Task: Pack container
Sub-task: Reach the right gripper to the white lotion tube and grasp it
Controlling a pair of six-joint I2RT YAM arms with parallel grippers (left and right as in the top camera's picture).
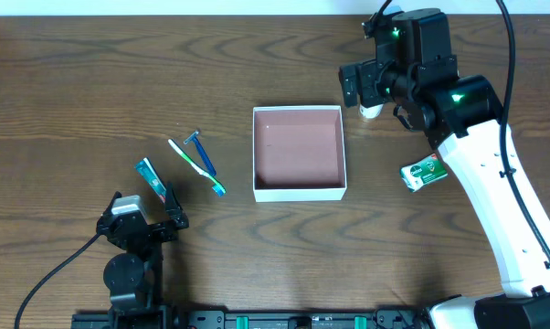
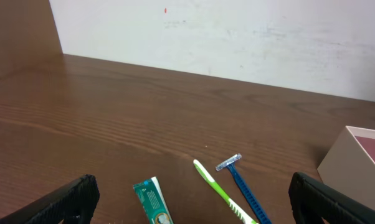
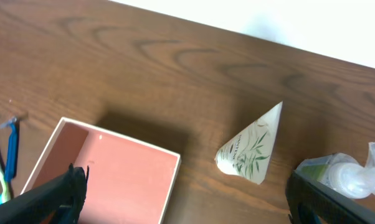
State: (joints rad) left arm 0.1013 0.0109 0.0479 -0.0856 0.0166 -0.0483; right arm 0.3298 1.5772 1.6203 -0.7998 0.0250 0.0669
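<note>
While both grippers stand with jaws spread wide and hold nothing, the container (image 1: 298, 191) sits at the middle of the table (image 1: 74, 91). Left of the container lie a razor (image 1: 203, 155), a toothbrush (image 1: 196, 167) and a green tube (image 1: 152, 179). The green tube's lower end is cut off in the left wrist view. The left gripper (image 1: 150, 212) hovers just beyond that tube, farther from the container. The right gripper (image 3: 190, 202) is beyond the container's far right corner and covers most of a white leaf-printed tube (image 3: 250, 149) in the overhead view. Right of that tube, a pump bottle (image 3: 352, 177) is cropped and blurred, and the overhead view does not show it. A green-and-white carton (image 1: 424, 172) lies right of the container.
</note>
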